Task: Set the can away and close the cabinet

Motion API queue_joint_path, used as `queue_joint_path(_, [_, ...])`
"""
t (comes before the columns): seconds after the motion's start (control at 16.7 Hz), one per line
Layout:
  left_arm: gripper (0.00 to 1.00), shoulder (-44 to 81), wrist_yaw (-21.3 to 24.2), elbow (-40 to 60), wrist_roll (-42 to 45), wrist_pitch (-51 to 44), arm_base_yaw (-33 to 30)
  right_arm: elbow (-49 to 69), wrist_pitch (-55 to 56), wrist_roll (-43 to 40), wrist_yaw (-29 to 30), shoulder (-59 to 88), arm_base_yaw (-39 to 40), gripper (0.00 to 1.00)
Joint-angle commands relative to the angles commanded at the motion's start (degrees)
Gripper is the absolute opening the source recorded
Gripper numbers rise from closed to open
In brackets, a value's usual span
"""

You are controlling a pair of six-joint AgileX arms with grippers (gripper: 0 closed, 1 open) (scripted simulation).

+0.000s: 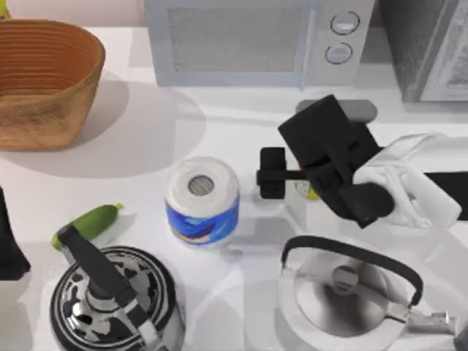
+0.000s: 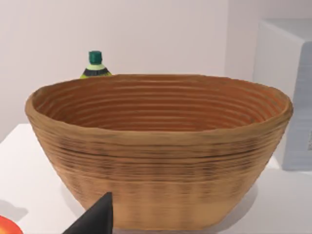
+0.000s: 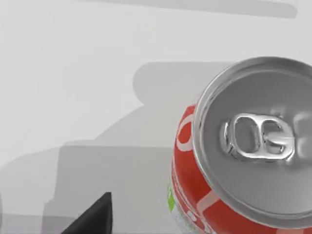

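Note:
The can [image 3: 243, 161] stands upright on the white table, red with white lettering and a silver pull-tab top. From above, only a yellow-green sliver of the can [image 1: 308, 191] peeks out under my right gripper [image 1: 287, 178], which hovers over it, open. One dark fingertip [image 3: 95, 217] is well to the side of the can, not touching it. The grey cabinet [image 1: 428, 47] stands at the back right corner; I cannot tell how its door stands. My left arm [image 1: 7, 245] is parked at the table's left edge, facing the basket.
A blue-and-white paper roll [image 1: 202, 199] stands just left of the gripper. A silver kettle [image 1: 351, 296] and a black-and-white kettle [image 1: 110, 300] sit along the front. A cucumber [image 1: 89, 222], a wicker basket [image 1: 44, 80], a microwave [image 1: 256, 40] and a green-capped bottle [image 2: 95, 66] surround the workspace.

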Motion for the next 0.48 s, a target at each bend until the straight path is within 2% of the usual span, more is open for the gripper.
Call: queue_joint_path(0.48, [1.0,0.0,0.0,0.0,0.0,0.0,0.0,3.8,7.9,-3.2,-2.0,10.4,-3.7,1.0])
